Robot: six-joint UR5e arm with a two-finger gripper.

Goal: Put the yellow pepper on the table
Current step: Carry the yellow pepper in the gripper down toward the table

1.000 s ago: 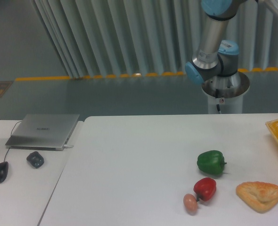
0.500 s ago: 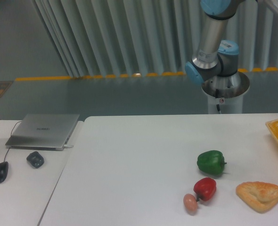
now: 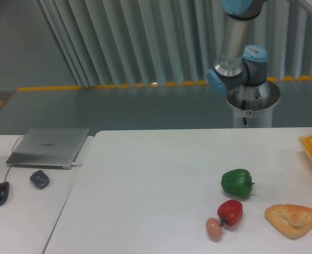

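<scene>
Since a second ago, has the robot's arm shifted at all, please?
Yes: the arm has edged slightly left and up against the fixed pedestal.

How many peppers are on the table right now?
2: a green pepper on the table and a red pepper just in front of it. No yellow pepper shows; it may be out of frame.

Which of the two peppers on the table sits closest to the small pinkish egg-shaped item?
The red pepper: it sits right beside the pinkish egg-shaped item, seemingly touching it. The green pepper lies farther back on the table, clearly apart.
</scene>
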